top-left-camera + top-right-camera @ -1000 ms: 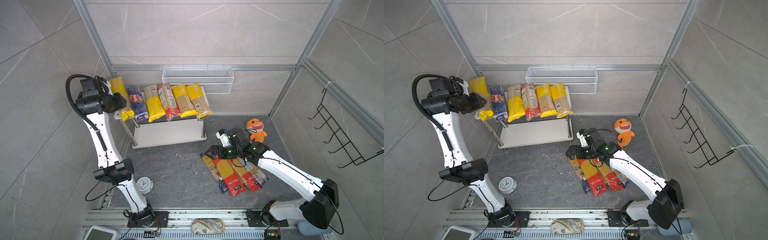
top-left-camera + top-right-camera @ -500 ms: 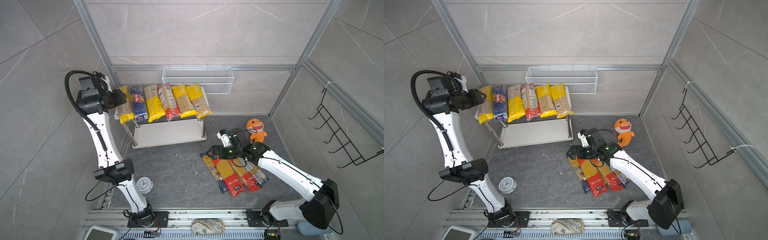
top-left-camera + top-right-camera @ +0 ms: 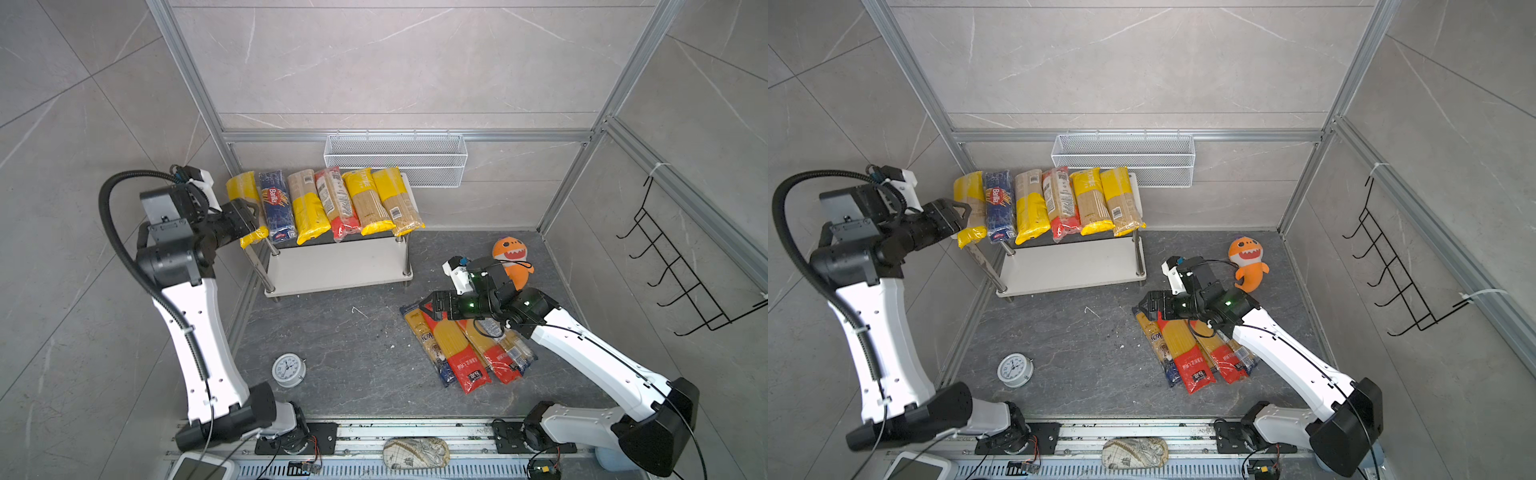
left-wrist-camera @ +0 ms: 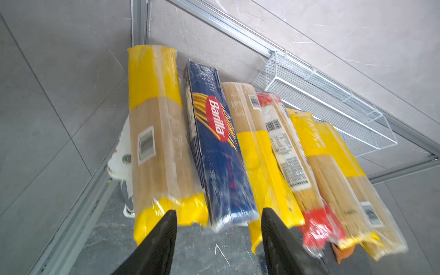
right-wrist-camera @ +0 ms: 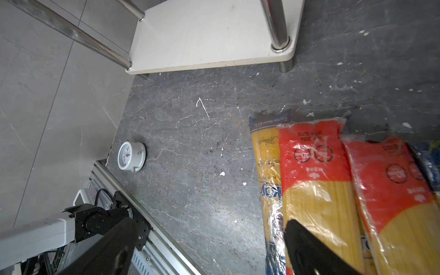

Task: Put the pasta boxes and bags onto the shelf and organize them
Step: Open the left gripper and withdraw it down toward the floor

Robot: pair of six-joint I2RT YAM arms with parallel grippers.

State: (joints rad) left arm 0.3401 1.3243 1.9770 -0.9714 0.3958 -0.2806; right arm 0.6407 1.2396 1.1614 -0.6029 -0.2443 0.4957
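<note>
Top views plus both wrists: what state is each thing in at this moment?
left claw: open, holding nothing.
right claw: open, holding nothing.
white two-tier metal-legged shelf: six packs in a row on top.
yellow-ended clear spaghetti bag: lying leftmost on the top board.
red-ended and blue-ended spaghetti packs: lying side by side on the floor.
small white round clock: lying face up.

Six pasta packs lie side by side atop the shelf, upper centre, before the wire basket. More packs lie on the worktop at lower right, a clock lower left.
</note>
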